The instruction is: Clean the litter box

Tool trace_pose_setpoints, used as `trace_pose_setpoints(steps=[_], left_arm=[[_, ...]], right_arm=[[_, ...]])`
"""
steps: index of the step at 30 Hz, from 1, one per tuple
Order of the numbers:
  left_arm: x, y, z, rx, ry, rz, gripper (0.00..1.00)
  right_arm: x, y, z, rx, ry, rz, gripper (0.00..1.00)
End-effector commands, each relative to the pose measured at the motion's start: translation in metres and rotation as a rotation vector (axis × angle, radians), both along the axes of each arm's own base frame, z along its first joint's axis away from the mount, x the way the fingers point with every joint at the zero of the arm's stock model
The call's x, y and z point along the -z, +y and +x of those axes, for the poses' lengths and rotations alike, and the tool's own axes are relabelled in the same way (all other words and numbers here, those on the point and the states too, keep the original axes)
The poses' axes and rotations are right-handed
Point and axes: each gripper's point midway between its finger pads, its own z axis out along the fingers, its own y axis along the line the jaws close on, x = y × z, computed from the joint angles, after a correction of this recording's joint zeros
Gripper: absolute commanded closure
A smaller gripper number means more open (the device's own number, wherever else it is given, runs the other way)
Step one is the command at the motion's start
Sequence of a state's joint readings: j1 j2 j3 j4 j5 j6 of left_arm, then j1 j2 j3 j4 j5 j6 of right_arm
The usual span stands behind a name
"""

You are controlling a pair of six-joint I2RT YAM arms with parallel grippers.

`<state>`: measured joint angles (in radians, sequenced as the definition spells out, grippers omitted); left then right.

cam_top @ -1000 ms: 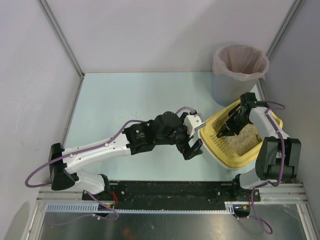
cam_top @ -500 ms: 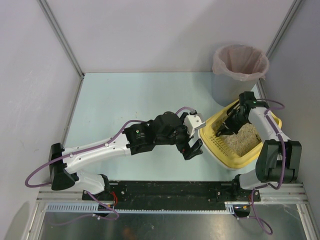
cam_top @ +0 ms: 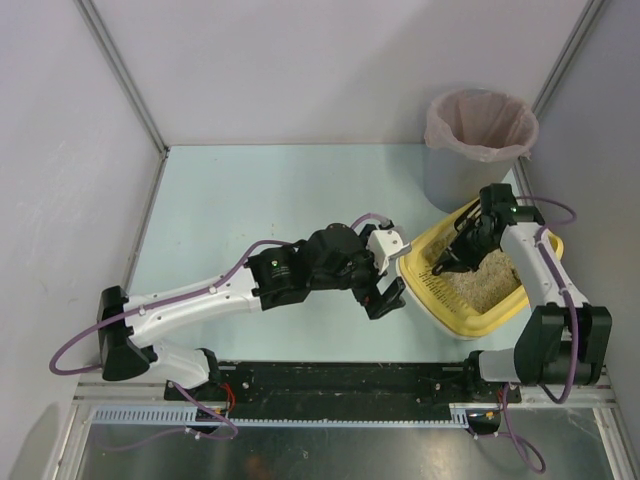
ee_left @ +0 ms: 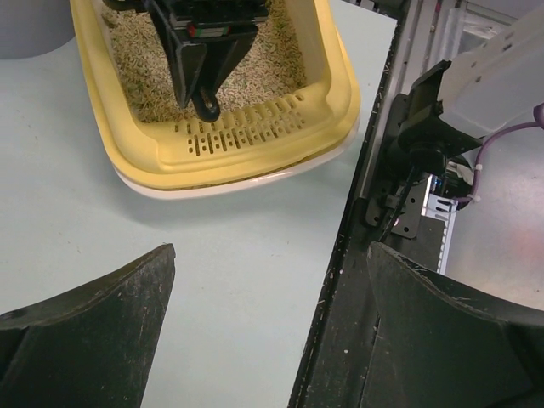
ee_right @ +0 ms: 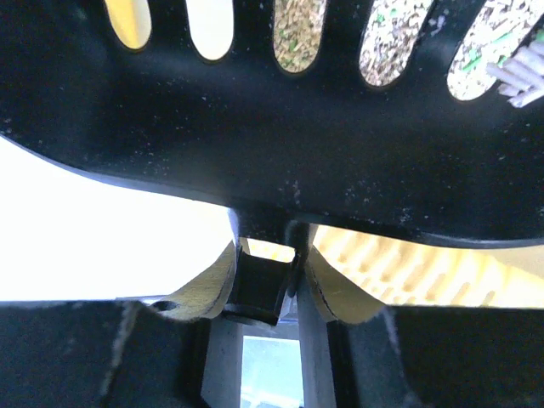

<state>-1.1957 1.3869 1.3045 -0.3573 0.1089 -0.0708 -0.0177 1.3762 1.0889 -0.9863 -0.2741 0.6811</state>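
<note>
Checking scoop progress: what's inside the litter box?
The litter box holds beige litter and a black slotted scoop, held by the right gripper. Litter beneath the scoop is covered; whether clumps remain cannot be told.

Robot lab test cell. Bare white wall panels [cam_top: 330, 70] in metal framing [cam_top: 120, 75], upper frame. Black mounting rail [cam_top: 340, 378] along bottom.

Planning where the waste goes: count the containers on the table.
2. The yellow litter box sits at the right side; the grey bin with a pink liner stands behind it in the far right corner. No others show.
</note>
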Motion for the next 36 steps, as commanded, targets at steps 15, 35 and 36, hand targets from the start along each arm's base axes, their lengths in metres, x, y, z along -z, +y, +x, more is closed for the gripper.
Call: trace_pose_setpoints(steps=[15,35,36], left_arm=[[-0.035,0.021,0.029,-0.090,-0.097,-0.075,0.00],[-0.018,0.020,0.042,-0.118,-0.081,-0.036,0.00],[-0.017,0.019,0.043,-0.119,-0.082,-0.034,0.00]], right_arm=[[-0.094,0.032,-0.004,-0.059,-0.215,0.097,1.00],[-0.207,0.085,0.115,-0.255,-0.477,0.248,1.00],[-0.213,0.090,0.127,-0.264,-0.495,0.277,1.00]])
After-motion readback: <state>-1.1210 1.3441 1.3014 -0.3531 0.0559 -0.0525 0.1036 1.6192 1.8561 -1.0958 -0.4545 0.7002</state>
